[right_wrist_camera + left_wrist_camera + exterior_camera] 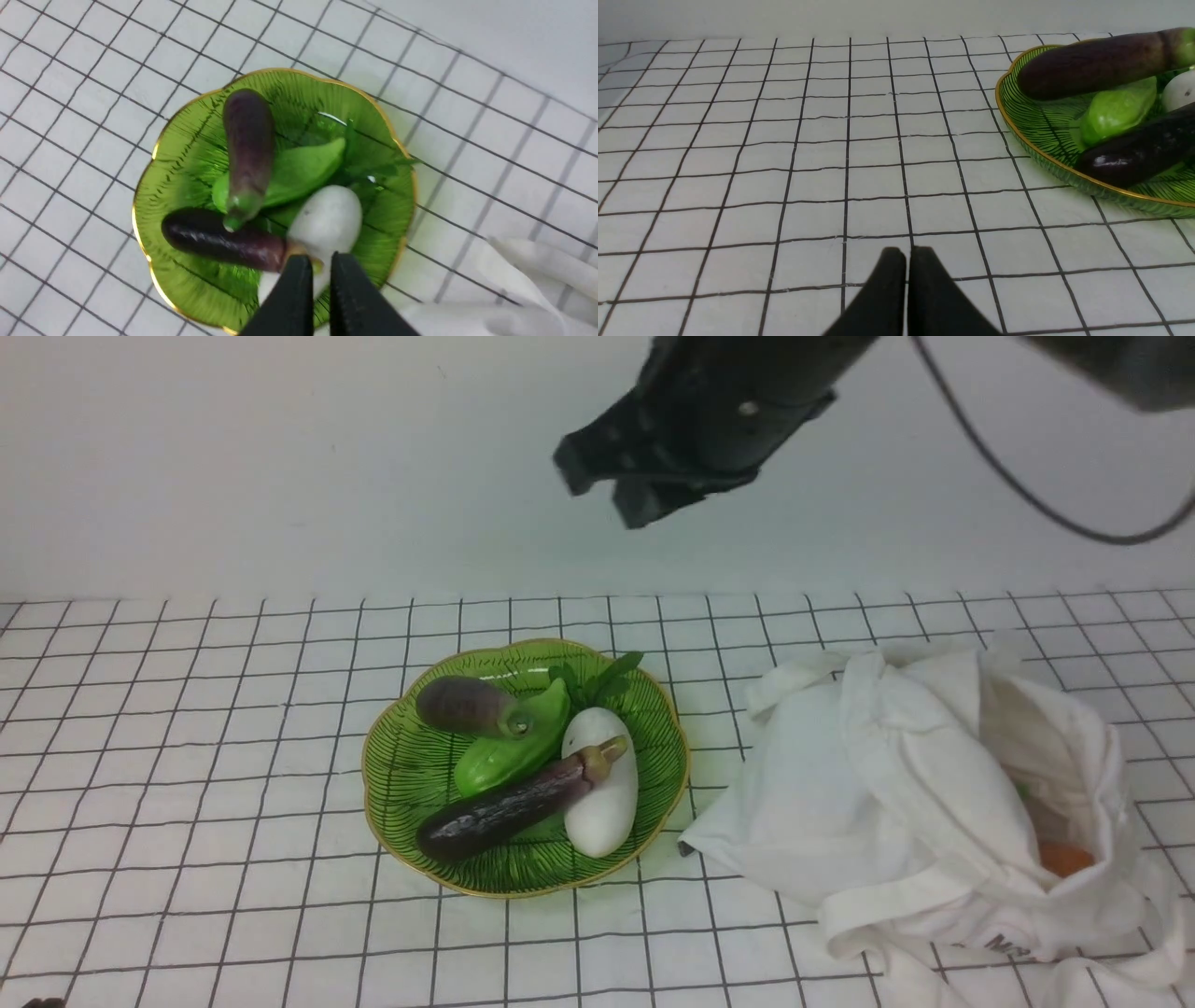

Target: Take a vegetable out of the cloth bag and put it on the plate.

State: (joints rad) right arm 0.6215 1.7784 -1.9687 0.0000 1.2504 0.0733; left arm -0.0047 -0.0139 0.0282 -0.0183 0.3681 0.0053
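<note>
The short dull purple-brown eggplant [464,706] lies on the green leaf-patterned plate [411,775], while the right tool [316,266] above it has its jaws slightly apart and the left tool [907,256] has its jaws together, both empty.

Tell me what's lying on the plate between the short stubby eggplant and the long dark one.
A bright green vegetable lies between the short eggplant and the long eggplant on the plate; the front view shows it best.
</note>
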